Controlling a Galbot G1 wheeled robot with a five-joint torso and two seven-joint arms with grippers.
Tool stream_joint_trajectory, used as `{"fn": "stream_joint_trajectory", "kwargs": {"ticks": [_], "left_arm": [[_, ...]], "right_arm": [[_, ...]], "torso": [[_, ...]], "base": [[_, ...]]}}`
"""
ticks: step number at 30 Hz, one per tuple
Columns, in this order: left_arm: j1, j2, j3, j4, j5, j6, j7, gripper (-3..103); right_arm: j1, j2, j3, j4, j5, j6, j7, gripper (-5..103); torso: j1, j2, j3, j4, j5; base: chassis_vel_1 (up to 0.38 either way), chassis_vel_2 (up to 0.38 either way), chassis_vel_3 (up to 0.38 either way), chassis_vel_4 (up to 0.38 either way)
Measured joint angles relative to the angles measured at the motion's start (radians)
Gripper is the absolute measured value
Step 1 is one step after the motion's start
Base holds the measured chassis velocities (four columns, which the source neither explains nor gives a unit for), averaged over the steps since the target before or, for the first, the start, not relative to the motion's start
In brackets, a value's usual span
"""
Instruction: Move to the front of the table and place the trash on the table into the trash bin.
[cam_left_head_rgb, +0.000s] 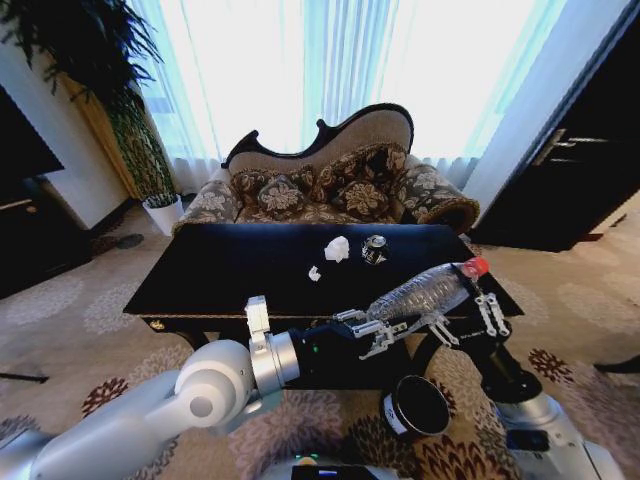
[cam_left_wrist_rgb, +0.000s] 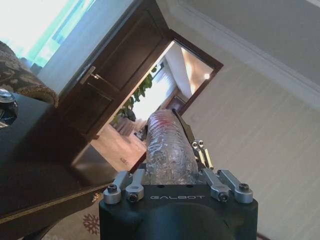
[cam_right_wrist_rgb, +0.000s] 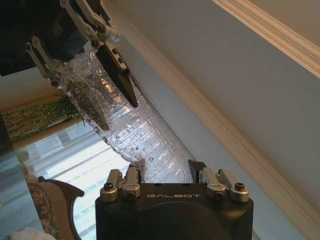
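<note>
A clear plastic bottle (cam_left_head_rgb: 425, 292) with a red cap hangs over the front right edge of the black table (cam_left_head_rgb: 220, 270). My left gripper (cam_left_head_rgb: 385, 328) is shut on its base end, and my right gripper (cam_left_head_rgb: 467, 312) is closing on it nearer the cap. Below the bottle, the dark trash bin (cam_left_head_rgb: 417, 405) stands on the carpet. On the table lie more trash: a crumpled white paper wad (cam_left_head_rgb: 337, 248), a drink can (cam_left_head_rgb: 374, 249) and a small white scrap (cam_left_head_rgb: 314, 273). The left wrist view looks along the bottle (cam_left_wrist_rgb: 167, 150). In the right wrist view the bottle (cam_right_wrist_rgb: 120, 120) runs to the left gripper (cam_right_wrist_rgb: 95, 65).
A patterned sofa (cam_left_head_rgb: 330, 185) stands behind the table before bright curtains. A white plant pot (cam_left_head_rgb: 163, 212) sits at the far left, and a dark wooden door (cam_left_head_rgb: 570, 170) is at the right. Patterned carpet surrounds the table.
</note>
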Motion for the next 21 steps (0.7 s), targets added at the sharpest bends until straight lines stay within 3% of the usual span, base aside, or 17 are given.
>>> {"fn": "stream_joint_trajectory", "kwargs": {"ticks": [2,3,5,8,11,18,21], "left_arm": [[0.001,0.002,-0.003,-0.002,0.003,0.006,0.001,35],[0.002,0.006,-0.003,-0.003,0.009,0.013,0.004,40],[0.002,0.009,-0.003,-0.003,0.017,0.018,0.007,40],[-0.002,0.014,-0.006,-0.004,0.034,0.037,0.015,57],[-0.012,0.017,-0.007,-0.006,0.043,0.045,0.027,62],[-0.04,0.021,-0.024,-0.01,0.054,0.05,0.037,94],[-0.039,0.027,-0.038,-0.01,0.065,0.05,0.04,98]], "right_arm": [[0.0,0.0,-0.001,-0.001,0.0,0.0,0.0,47],[0.001,0.0,-0.002,-0.003,0.001,0.0,0.0,47],[0.002,0.0,-0.003,-0.005,0.001,0.001,0.0,47],[0.003,0.005,-0.003,-0.012,0.005,0.0,0.001,41],[0.004,0.005,-0.003,-0.015,0.007,0.0,0.002,37],[0.003,0.01,-0.007,-0.023,0.008,0.004,-0.008,25],[0.004,0.012,-0.01,-0.027,0.007,0.005,-0.01,25]], "torso": [[0.0,0.0,0.0,0.0,0.0],[0.0,0.0,0.0,0.0,0.0],[0.0,0.0,0.0,0.0,0.0],[0.0,0.0,0.0,0.0,0.0],[0.0,0.0,0.0,0.0,0.0],[0.0,0.0,0.0,0.0,0.0],[0.0,0.0,0.0,0.0,0.0]], "base": [[0.0,0.0,0.0,0.0],[0.0,0.0,0.0,0.0],[0.0,0.0,0.0,0.0],[0.0,0.0,0.0,0.0],[0.0,0.0,0.0,0.0],[0.0,0.0,0.0,0.0],[0.0,0.0,0.0,0.0]]}}
